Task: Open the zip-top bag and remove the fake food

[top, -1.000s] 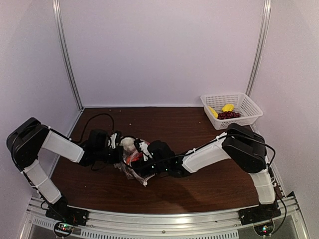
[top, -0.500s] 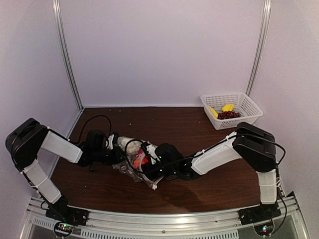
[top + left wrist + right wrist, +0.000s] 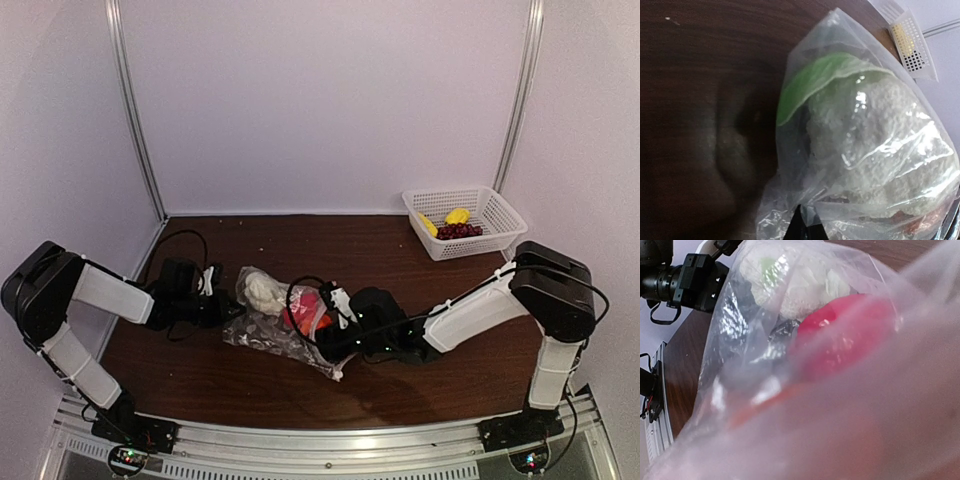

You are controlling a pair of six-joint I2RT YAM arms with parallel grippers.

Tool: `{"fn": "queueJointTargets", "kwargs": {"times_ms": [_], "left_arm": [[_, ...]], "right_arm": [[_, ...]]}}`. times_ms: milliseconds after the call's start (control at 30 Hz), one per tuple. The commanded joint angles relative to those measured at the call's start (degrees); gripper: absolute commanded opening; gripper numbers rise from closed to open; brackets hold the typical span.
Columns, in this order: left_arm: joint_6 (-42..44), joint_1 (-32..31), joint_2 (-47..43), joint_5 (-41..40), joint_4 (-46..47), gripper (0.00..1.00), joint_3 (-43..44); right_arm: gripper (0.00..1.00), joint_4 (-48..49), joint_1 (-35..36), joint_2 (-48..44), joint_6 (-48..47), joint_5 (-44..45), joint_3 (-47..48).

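Note:
The clear zip-top bag (image 3: 272, 332) lies stretched between both grippers on the dark table. Inside it are a white cauliflower piece (image 3: 262, 290), a red piece and an orange piece of fake food. My left gripper (image 3: 222, 308) is shut on the bag's left end. In the left wrist view its dark fingertips (image 3: 807, 229) pinch the plastic (image 3: 785, 200) below the cauliflower (image 3: 875, 150) and its green leaf (image 3: 810, 82). My right gripper (image 3: 336, 330) holds the orange piece inside the bag's right end. In the right wrist view the plastic (image 3: 740, 340) hides its fingers, and the red piece (image 3: 845, 335) shows through.
A white mesh basket (image 3: 478, 246) stands at the back right corner, holding yellow pieces (image 3: 457, 215) and a dark grape cluster (image 3: 458, 231). It also shows in the left wrist view (image 3: 912, 47). The left arm's black wrist (image 3: 690, 280) shows in the right wrist view.
My right gripper has moved right and my left gripper left, the left holding the bag and the right the orange piece in it. The bag has stretched out longer, and the red piece has slid right with it.

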Motion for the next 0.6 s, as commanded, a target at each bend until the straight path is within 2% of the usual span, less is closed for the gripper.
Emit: {"fn": "queueJointTargets", "kwargs": {"times_ms": [0, 267, 467, 567], "left_arm": [[1.74, 2.33, -0.50, -4.33, -1.81, 0.00, -0.63], [2.48, 2.37, -1.50, -4.49, -2.95, 0.00, -0.56], [2.27, 2.68, -1.40, -4.47, -2.89, 0.00, -0.32], [2.17, 2.68, -1.03, -4.11, -2.54, 0.00, -0.10]], "right_arm": [[0.74, 1.23, -0.89, -1.99, 0.00, -0.83, -3.42], [0.64, 4.40, -1.50, -3.82, 1.59, -2.05, -5.77], [0.64, -0.61, -2.14, -14.88, 0.68, -1.80, -10.42], [0.65, -4.06, -5.51, -21.25, 0.07, -2.67, -13.49]]}}
